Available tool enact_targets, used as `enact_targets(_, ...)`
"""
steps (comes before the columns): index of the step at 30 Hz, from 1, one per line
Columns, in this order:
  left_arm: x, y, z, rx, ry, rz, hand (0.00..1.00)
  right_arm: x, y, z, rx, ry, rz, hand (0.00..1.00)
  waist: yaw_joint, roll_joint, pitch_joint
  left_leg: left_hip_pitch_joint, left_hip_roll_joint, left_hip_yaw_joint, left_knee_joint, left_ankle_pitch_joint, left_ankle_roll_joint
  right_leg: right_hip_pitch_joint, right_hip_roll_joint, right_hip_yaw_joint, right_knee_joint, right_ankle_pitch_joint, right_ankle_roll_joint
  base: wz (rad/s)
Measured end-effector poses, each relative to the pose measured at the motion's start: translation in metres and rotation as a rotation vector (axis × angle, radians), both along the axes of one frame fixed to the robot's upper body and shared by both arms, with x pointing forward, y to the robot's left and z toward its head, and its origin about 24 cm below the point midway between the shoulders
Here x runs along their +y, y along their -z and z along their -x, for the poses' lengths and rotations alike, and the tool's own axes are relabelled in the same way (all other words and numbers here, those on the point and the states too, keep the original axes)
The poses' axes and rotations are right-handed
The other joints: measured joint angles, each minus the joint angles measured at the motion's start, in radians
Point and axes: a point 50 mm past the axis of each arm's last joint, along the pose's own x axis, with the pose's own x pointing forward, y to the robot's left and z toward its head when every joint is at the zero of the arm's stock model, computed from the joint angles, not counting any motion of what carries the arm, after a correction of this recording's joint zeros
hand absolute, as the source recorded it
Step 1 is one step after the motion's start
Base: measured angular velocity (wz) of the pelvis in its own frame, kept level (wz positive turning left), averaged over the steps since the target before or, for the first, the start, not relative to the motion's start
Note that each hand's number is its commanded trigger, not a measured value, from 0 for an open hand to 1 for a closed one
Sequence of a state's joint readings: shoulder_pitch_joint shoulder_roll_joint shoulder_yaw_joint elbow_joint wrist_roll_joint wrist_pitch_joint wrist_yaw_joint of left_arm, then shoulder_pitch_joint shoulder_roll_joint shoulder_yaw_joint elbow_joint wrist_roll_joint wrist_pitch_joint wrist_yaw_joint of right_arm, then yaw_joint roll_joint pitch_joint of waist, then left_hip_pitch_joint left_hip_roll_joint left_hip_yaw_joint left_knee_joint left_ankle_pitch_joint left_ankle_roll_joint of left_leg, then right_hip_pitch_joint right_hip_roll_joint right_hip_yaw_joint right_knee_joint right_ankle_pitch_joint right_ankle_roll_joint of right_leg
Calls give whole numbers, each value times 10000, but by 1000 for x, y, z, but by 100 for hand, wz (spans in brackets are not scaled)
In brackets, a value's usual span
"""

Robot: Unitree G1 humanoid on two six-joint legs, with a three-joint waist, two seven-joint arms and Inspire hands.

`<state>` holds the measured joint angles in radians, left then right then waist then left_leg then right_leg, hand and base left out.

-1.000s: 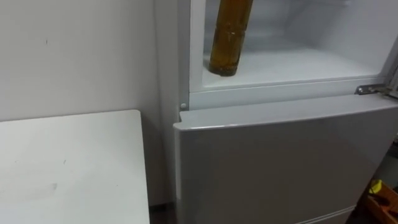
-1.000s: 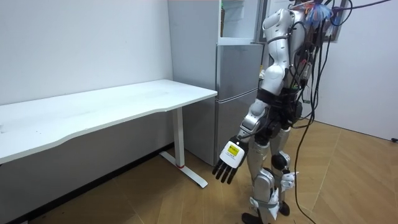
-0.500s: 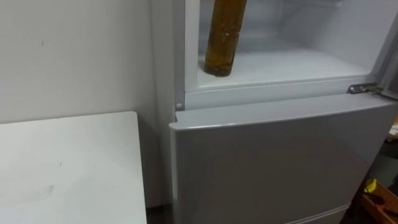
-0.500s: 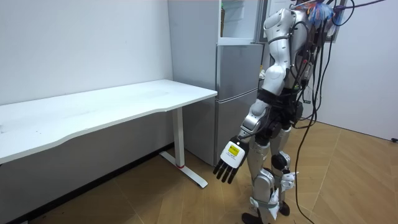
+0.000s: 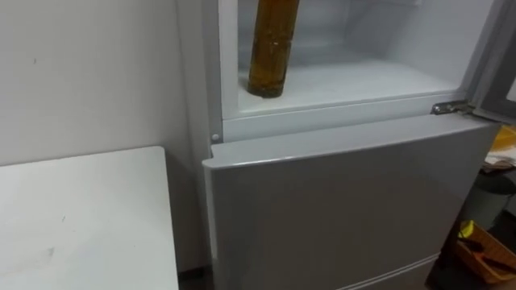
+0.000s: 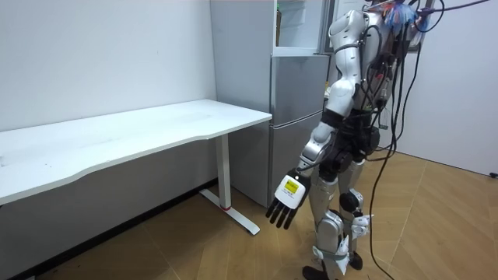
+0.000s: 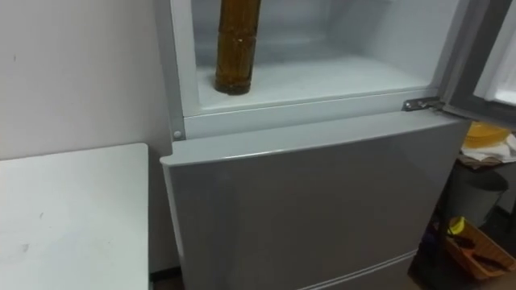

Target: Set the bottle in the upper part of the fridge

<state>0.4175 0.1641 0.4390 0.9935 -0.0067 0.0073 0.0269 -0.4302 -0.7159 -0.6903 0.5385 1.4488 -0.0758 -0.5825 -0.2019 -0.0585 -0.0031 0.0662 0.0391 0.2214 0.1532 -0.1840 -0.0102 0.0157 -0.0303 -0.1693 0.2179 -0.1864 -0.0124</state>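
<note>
Left eye view: bottle (image 5: 270, 48) upright in upper fridge (image 5: 363, 80) — white table (image 5: 81, 217) beside.

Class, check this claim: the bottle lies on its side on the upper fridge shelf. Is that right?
Not quite. The bottle is upright, not on its side, on the upper fridge shelf. The left eye view shows it.

The bottle (image 5: 269, 56) runs out past the eye views' top edge.
</note>
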Motion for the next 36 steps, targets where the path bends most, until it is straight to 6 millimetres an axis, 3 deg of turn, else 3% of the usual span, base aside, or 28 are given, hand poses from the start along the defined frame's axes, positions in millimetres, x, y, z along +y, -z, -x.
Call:
enact_targets(15,1,-2,10,-31,-283,-138,0,17,-5,-16,1098,-986,505,100,-122,181,-33,152,18,222,2,7,-15,-157,8,284,365,-43,-44,-6)
enact_targets(23,-7,1,18,-101,-714,-90,0,24,1,-7,2809,-1343,1986,100,-86,233,-25,204,-9,341,-5,6,-34,-443,-26,462,871,-282,-96,-6)
enact_targets(32,-12,1,25,-334,-1389,-460,0,44,5,2,4432,-2466,3297,100,-247,200,-6,324,76,365,6,67,-165,-638,-1,730,1282,-462,-308,-13)
enact_targets(36,-16,3,25,-313,-1512,-379,0,55,10,11,4982,-2858,3983,100,-225,49,85,343,116,373,9,83,-192,-698,73,851,1367,-482,-361,-11)
